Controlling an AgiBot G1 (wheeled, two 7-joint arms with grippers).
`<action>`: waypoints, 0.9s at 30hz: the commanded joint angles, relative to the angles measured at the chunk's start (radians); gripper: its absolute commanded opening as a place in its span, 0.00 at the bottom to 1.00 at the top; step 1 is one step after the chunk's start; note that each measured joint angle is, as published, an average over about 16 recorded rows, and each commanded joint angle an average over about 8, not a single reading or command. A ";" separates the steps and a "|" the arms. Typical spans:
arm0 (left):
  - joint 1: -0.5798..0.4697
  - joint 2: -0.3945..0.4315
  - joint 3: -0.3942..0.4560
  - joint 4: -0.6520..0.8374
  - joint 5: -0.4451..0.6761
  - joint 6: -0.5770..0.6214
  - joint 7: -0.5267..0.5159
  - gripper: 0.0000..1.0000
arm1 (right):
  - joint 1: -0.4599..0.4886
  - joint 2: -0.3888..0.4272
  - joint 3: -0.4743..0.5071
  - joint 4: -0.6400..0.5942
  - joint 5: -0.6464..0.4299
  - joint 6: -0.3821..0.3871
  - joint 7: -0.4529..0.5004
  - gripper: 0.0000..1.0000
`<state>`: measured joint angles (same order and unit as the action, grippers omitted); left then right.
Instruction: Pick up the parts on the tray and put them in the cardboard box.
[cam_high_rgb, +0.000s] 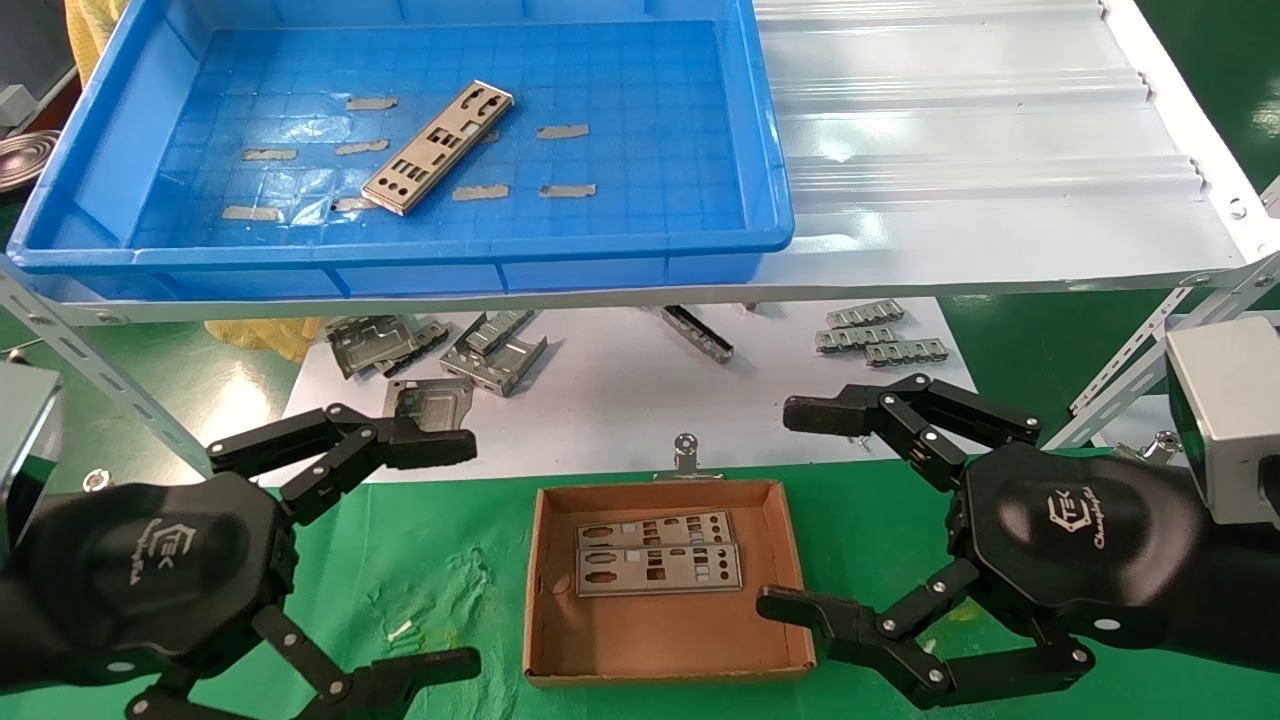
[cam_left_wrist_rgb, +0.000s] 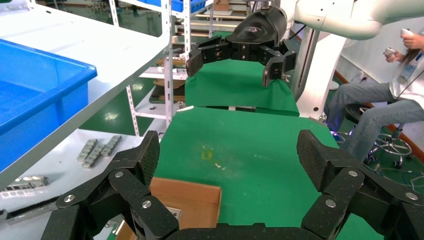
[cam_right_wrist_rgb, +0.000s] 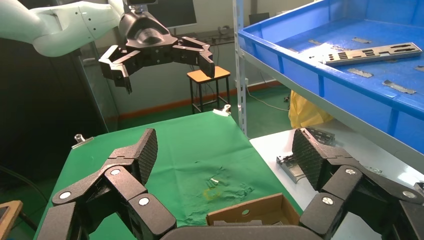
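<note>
One silver part (cam_high_rgb: 438, 148) lies at a slant on the floor of the blue tray (cam_high_rgb: 420, 262), which sits on the upper shelf; the same part (cam_right_wrist_rgb: 371, 52) shows in the right wrist view. Two more parts (cam_high_rgb: 657, 554) lie flat, side by side, in the cardboard box (cam_high_rgb: 545, 640) on the green cloth. My left gripper (cam_high_rgb: 455, 552) hangs open to the left of the box, nothing between its fingers. My right gripper (cam_high_rgb: 800, 510) hangs open to the right of the box, also holding nothing. Both stand well below the tray.
Bent grey brackets (cam_high_rgb: 440, 350) and ridged connector strips (cam_high_rgb: 880, 338) lie on the white lower board behind the box. A white ribbed panel (cam_high_rgb: 980, 130) spans the shelf right of the tray. Metal shelf struts (cam_high_rgb: 1130, 360) slant at both sides. A person (cam_left_wrist_rgb: 395, 100) sits beyond the table.
</note>
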<state>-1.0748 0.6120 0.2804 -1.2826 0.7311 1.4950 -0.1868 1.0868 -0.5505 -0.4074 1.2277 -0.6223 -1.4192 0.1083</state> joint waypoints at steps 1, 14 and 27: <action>0.000 0.000 0.000 0.000 0.000 0.000 0.000 1.00 | 0.000 0.000 0.000 0.000 0.000 0.000 0.000 1.00; 0.000 0.000 0.000 0.000 0.000 0.000 0.000 1.00 | 0.000 0.000 0.000 0.000 0.000 0.000 0.000 1.00; 0.000 0.000 0.000 0.000 0.000 0.000 0.000 1.00 | 0.000 0.000 0.000 0.000 0.000 0.000 0.000 1.00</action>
<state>-1.0748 0.6120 0.2804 -1.2826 0.7311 1.4950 -0.1868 1.0868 -0.5505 -0.4074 1.2277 -0.6223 -1.4192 0.1083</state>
